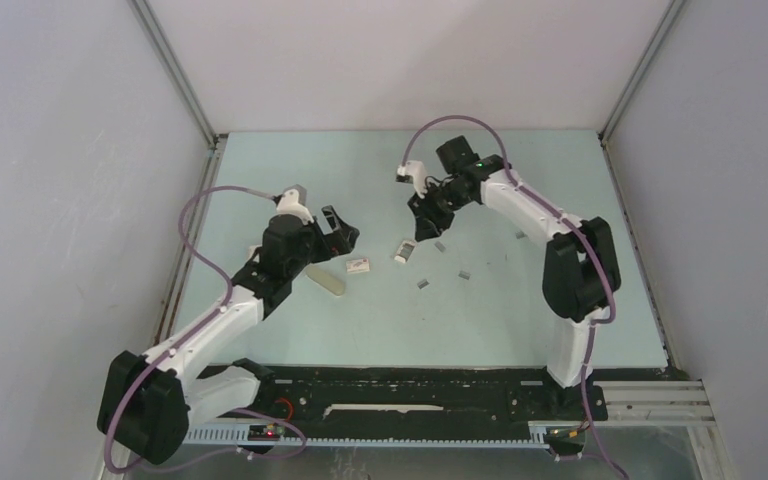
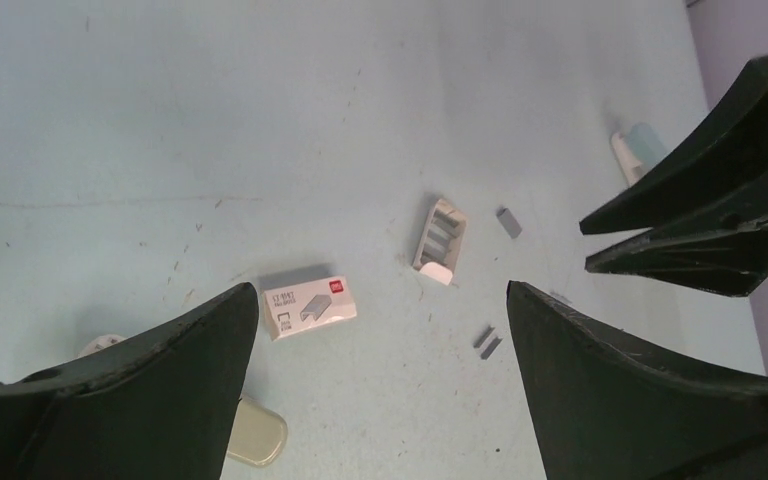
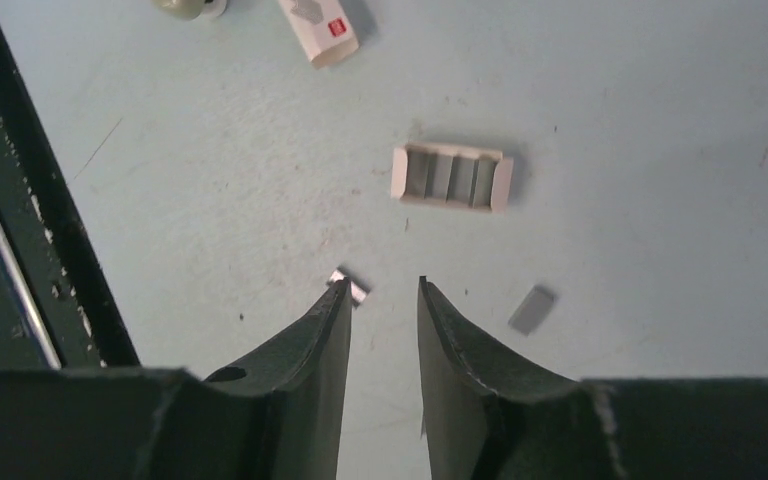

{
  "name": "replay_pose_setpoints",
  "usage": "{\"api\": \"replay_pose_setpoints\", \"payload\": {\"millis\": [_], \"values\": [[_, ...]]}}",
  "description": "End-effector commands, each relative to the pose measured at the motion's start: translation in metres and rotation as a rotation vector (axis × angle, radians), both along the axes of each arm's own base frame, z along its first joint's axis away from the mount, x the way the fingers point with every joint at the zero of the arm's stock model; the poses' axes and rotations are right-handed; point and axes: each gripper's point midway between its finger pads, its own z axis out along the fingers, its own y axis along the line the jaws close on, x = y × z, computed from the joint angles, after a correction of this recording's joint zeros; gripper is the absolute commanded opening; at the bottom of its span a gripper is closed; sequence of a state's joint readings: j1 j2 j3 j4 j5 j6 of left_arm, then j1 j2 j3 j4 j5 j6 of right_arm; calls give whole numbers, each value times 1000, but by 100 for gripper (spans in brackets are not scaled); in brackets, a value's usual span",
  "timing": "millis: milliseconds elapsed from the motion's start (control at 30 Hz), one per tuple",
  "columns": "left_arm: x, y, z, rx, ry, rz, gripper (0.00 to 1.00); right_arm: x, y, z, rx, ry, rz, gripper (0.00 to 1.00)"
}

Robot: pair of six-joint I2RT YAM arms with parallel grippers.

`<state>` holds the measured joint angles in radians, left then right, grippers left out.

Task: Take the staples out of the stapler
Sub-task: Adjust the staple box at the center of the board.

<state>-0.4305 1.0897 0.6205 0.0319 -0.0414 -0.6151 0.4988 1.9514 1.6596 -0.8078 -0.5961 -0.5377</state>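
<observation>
The beige stapler (image 1: pixel 326 281) lies on the table just under my left gripper (image 1: pixel 344 236), and its rounded end (image 2: pixel 256 441) shows in the left wrist view. That gripper (image 2: pixel 382 290) is open wide and holds nothing. Small grey staples lie loose on the table: one strip (image 3: pixel 532 310), a pair (image 2: pixel 488 342), and others (image 1: pixel 465 272). My right gripper (image 3: pixel 384 284) hangs over them with its jaws a little apart and nothing between them. A shiny staple strip (image 3: pixel 351 289) sits right at the tip of its left finger (image 3: pixel 332 330).
A small white printed box (image 2: pixel 308 302) lies beside the stapler. An open box tray with ribs (image 3: pixel 451 177) lies between the two grippers. A white and pale-blue object (image 2: pixel 635 150) rests behind the right fingers. Grey walls enclose the table on three sides.
</observation>
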Motion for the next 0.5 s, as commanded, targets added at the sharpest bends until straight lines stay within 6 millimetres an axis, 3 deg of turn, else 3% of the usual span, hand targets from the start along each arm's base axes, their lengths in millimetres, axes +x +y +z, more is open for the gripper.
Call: {"api": "replay_pose_setpoints", "payload": {"millis": [0, 267, 467], "values": [[6, 9, 35, 2, -117, 31, 100, -22, -10, 7, 64, 24, 51, 40], [7, -42, 10, -262, 43, -124, 100, -44, -19, -3, 103, 130, 65, 40], [0, -65, -14, -269, 157, -161, 93, -61, -38, -6, 134, 161, 57, 41]]}}
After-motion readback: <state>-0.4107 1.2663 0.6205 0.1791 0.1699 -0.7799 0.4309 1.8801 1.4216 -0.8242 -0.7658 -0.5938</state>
